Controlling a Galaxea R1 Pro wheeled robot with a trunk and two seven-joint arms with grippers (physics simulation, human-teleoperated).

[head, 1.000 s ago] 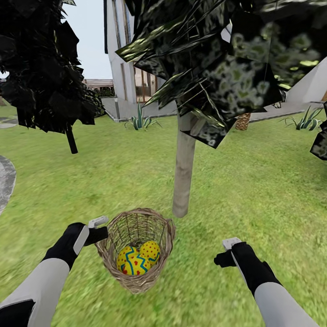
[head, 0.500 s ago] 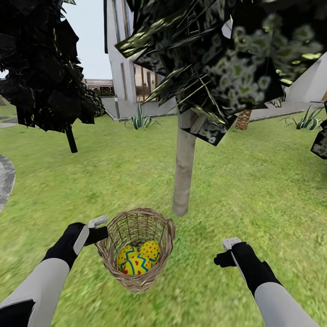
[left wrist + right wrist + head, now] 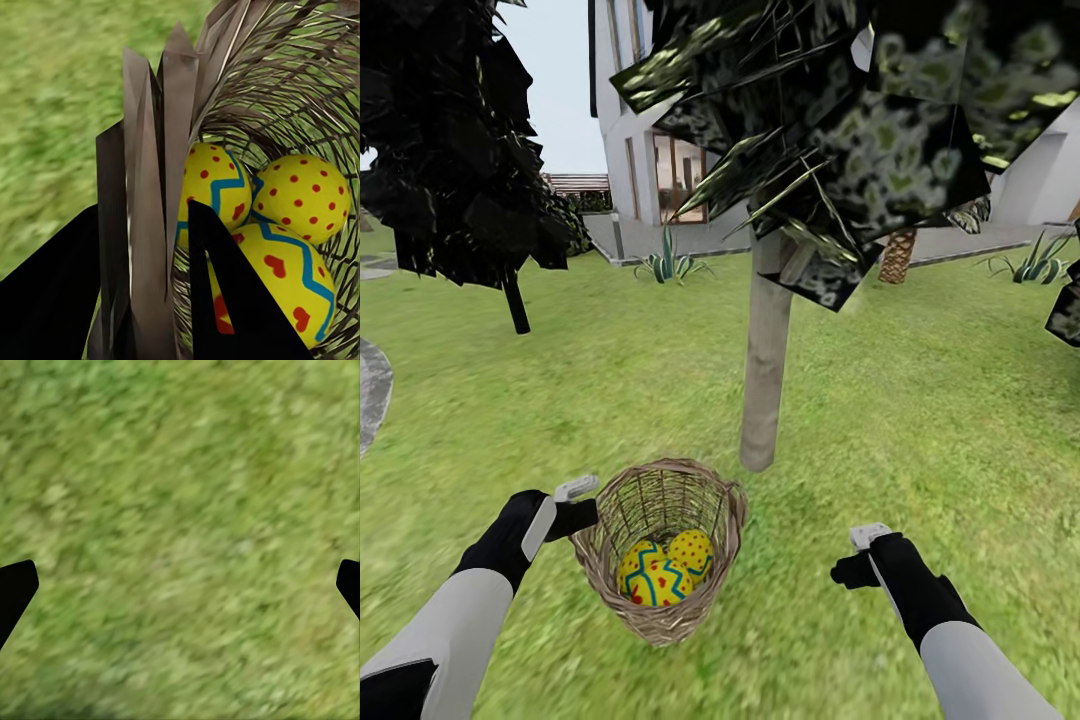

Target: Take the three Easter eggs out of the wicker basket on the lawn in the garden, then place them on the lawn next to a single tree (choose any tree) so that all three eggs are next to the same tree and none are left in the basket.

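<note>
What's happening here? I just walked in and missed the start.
A two-armed robot holds the wicker basket by its rim with the left pincer, one finger inside and one outside. The three Easter eggs lie in it. The basket hangs well short of the pale-trunked tree, over the lawn. The right pincer is open and empty above the grass.

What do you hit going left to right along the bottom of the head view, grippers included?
left gripper → wicker basket holding the Easter eggs → bare lawn → right gripper
</note>
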